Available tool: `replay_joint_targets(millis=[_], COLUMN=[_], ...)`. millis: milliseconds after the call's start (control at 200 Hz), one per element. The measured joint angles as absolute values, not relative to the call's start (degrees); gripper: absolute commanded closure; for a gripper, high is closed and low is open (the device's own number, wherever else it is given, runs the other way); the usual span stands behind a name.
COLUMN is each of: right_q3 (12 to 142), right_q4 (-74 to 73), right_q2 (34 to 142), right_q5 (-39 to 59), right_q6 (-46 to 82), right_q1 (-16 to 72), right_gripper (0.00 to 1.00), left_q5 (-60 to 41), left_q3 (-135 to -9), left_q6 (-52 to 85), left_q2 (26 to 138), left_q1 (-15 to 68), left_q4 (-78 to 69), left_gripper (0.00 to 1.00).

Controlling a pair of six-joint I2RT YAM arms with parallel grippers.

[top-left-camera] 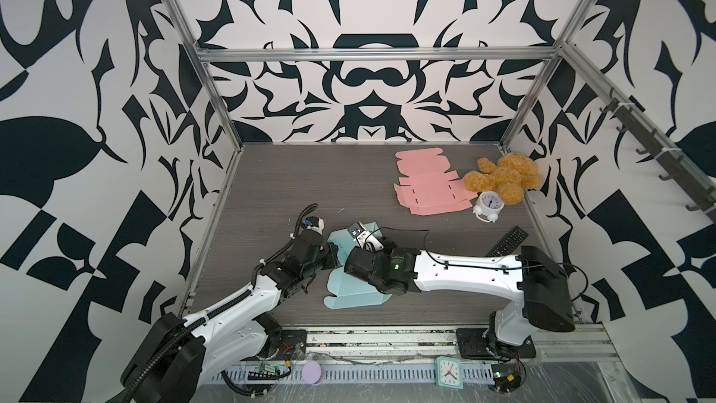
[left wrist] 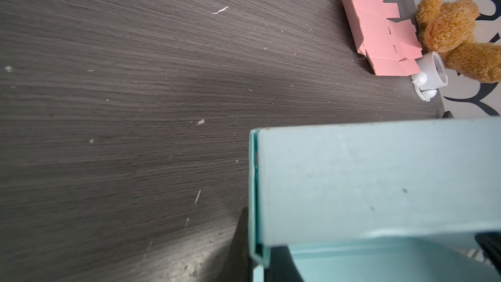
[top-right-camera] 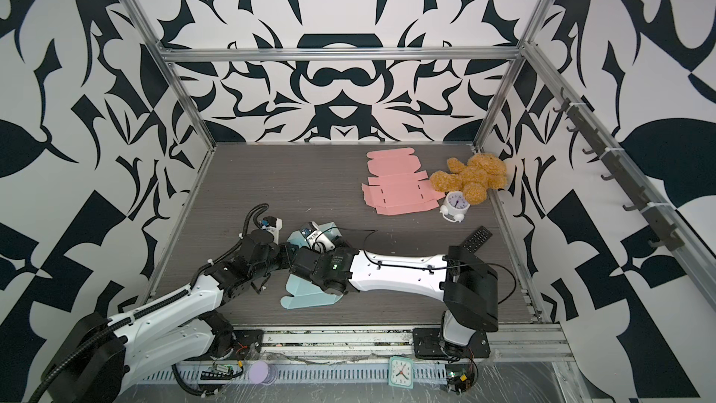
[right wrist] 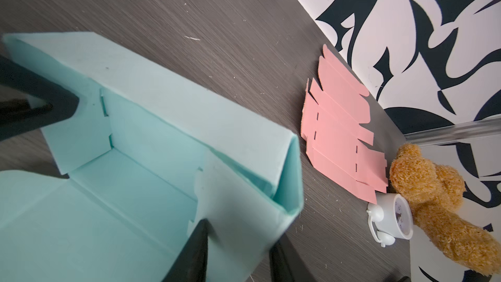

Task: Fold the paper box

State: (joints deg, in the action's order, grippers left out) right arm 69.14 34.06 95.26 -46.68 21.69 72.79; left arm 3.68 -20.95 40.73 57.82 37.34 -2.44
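Note:
The light teal paper box (top-left-camera: 348, 296) (top-right-camera: 306, 296) lies part-folded on the dark table (top-left-camera: 294, 188), front middle, with its lid flap flat toward the front. In the left wrist view my left gripper (left wrist: 257, 253) is shut on the edge of one upright side wall (left wrist: 366, 180). Its black fingers (right wrist: 40, 104) also show in the right wrist view. My right gripper (right wrist: 238, 237) straddles the opposite doubled-over wall (right wrist: 244, 185), one finger inside the box and one outside, not yet shut on it. In both top views the wrists hide the jaws.
A flat pink box blank (top-left-camera: 430, 184) lies at the back right beside a brown teddy bear (top-left-camera: 503, 178) and a white alarm clock (top-left-camera: 489, 205). A black remote (top-left-camera: 507, 242) lies near the right arm. A teal square clock (top-left-camera: 449, 372) and a purple disc (top-left-camera: 314, 372) sit on the front rail.

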Motion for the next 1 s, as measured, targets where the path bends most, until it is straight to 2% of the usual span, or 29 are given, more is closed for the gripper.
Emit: replay_joint_targets(millis=[140, 455, 1000], right_q3=[69.4, 73.1, 76.0], right_q4=[34.8, 37.5, 40.5], right_q2=[96.0, 100.8, 104.6], right_q5=[-49.3, -54.3, -59.5], right_q6=[21.9, 22.1, 22.9], right_q1=[73.2, 73.9, 73.8], right_gripper=[0.67, 0.65, 0.81], left_q5=[3.3, 2.6, 2.2], left_q3=[-20.4, -19.6, -19.2], left_q6=[41.1, 42.0, 42.9], left_q2=[57.8, 57.2, 56.9], left_q1=[37.3, 37.2, 37.1], left_q4=[-3.5, -3.7, -3.7], left_gripper=[1.0, 1.0, 1.0])
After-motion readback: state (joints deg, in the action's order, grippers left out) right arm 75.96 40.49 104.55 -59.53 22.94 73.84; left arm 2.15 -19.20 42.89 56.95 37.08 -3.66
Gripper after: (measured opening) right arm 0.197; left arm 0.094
